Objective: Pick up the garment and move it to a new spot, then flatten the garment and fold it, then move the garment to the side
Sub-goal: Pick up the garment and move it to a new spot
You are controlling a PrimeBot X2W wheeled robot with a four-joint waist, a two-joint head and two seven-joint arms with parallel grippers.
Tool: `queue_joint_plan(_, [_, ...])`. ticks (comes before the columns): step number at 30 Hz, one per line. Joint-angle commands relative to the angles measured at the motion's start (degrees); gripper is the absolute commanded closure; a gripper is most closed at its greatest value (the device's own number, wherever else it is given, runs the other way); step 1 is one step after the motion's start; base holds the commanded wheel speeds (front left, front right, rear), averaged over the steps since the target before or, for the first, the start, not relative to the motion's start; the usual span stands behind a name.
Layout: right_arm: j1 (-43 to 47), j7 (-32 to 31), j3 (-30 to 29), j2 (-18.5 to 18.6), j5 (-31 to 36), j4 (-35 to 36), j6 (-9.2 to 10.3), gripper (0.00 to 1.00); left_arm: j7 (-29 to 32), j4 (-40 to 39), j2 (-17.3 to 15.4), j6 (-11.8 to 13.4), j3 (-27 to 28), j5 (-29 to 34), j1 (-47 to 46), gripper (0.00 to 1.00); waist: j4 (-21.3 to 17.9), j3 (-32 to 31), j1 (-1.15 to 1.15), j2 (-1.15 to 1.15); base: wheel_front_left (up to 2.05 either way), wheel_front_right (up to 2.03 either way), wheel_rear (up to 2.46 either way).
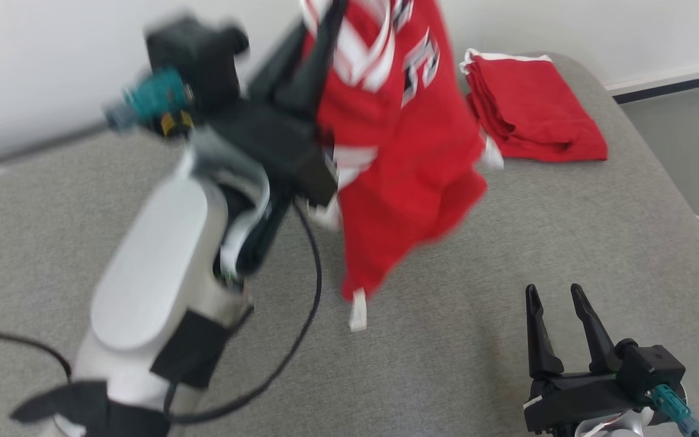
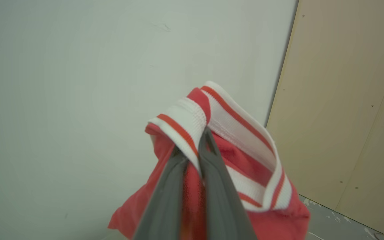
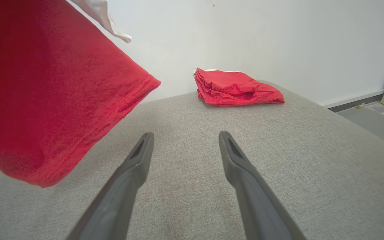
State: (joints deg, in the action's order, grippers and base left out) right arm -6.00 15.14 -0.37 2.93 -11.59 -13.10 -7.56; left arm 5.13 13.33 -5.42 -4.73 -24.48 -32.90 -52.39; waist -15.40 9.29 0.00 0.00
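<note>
- Grey cushion (image 1: pixel 568 230) spreads below me, white wall (image 1: pixel 52 73) behind.
- My left gripper (image 2: pixel 192 150) is clamped on the striped collar (image 2: pixel 178 123) of the red jersey (image 1: pixel 410 182), which hangs clear of the cushion.
- I'd lower the hem (image 3: pixel 118 110) first onto bare cushion, short of the folded red pile (image 1: pixel 531 109).
- My right gripper (image 1: pixel 559 303) hovers spread and empty, well placed to catch that hem.

Red garment (image 1: pixel 410 182) with white-and-red striped trim; folded red pile (image 1: pixel 534 112), white-edged; grey woven surface (image 1: pixel 568 243); plain white wall (image 1: pixel 52 73)
</note>
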Motion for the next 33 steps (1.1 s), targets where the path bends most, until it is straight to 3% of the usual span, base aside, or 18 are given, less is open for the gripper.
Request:
queue_joint_plan(1, [0.11,0.05,-0.09,-0.10,-0.40,-0.09,0.16,0.00,-0.52,0.36,-0.08,0.18,0.09,-0.99,1.84,1.00,0.54,0.37,0.00,0.00,0.00,0.00,0.00])
queue_joint_plan(13, [-1.92,0.05,0.70,-0.08,0.43,-0.91,0.16,0.00,-8.20,7.73,-4.43,2.79,3.96,-3.71,21.22,1.00,3.51,2.11,0.00,0.00,0.00,0.00,0.00])
queue_joint_plan(19, [-1.92,0.05,0.61,-0.08,0.66,-0.83,0.16,0.00,-12.58,11.09,-5.55,3.46,5.43,-3.64,26.60,1.00,4.69,2.44,0.00,0.00,0.00,0.00,0.00])
queue_joint_plan(21, [-1.84,0.05,0.85,-0.08,0.80,-0.89,0.16,0.00,-14.82,11.63,-5.87,2.91,5.24,-2.70,27.07,0.03,5.04,2.32,0.00,0.00,0.00,0.00,0.00])
queue_joint_plan(26, [-1.75,0.05,1.48,-0.07,0.52,-0.39,0.16,0.00,-19.27,10.69,-6.17,3.74,7.06,-1.04,28.00,0.00,5.58,1.54,0.00,0.00,0.00,0.00,0.00])
queue_joint_plan(33, [-1.01,0.05,1.13,-0.07,0.65,0.41,0.17,0.00,-20.33,5.07,-6.75,4.64,10.93,4.83,30.24,0.00,7.77,0.51,0.00,0.00,0.00,0.00,0.00])
